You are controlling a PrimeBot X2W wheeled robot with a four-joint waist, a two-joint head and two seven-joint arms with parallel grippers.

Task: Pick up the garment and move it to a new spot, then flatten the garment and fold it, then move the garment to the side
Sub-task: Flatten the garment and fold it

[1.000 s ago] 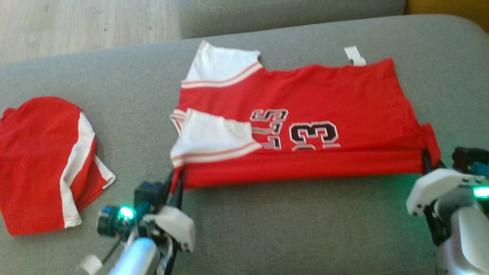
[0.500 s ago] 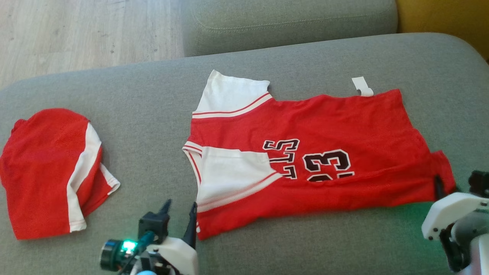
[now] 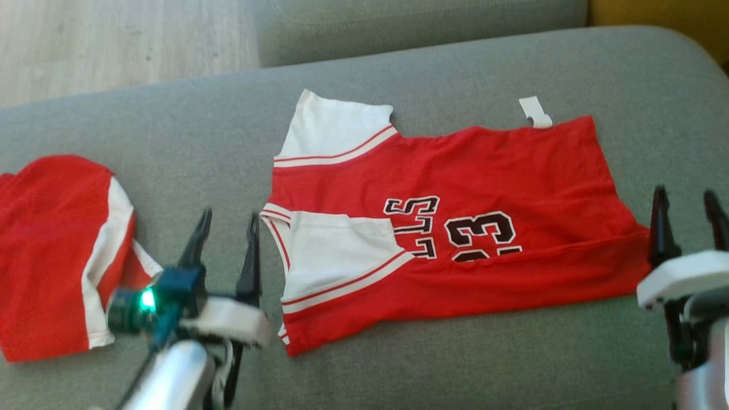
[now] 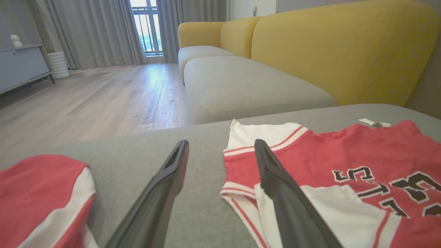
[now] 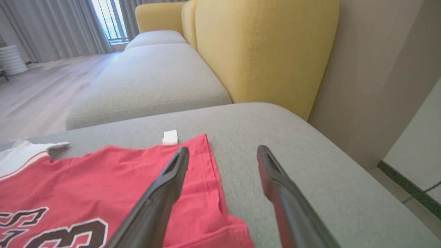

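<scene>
The left tool (image 3: 229,215) stands at the lower left of the head view with its two dark fingers apart and nothing between them. It sits just left of the jersey's striped edge. In the left wrist view its right finger crosses that edge in the picture, but I cannot tell whether it touches the cloth. The right tool (image 3: 684,192) rises at the right edge of the frame, its fingers also apart and empty, just beside the jersey's end.

The jersey (image 3: 455,188) lies flat across the middle of the grey cushion (image 3: 171,142). It is red with white panels edged in red stripes, and its lower strip is folded up over the front. Its black, white-outlined print seems to read "LLS" through the blur, beside a clear sideways "3" whose neighbouring digit is mostly tucked under the fold. A white tag (image 3: 535,111) sticks out at its upper edge.

A second garment (image 3: 51,256), red and white, lies well apart at the left. Pale wood floor (image 3: 114,45) fills the upper left, and a yellow backrest (image 5: 262,44) stands behind.
</scene>
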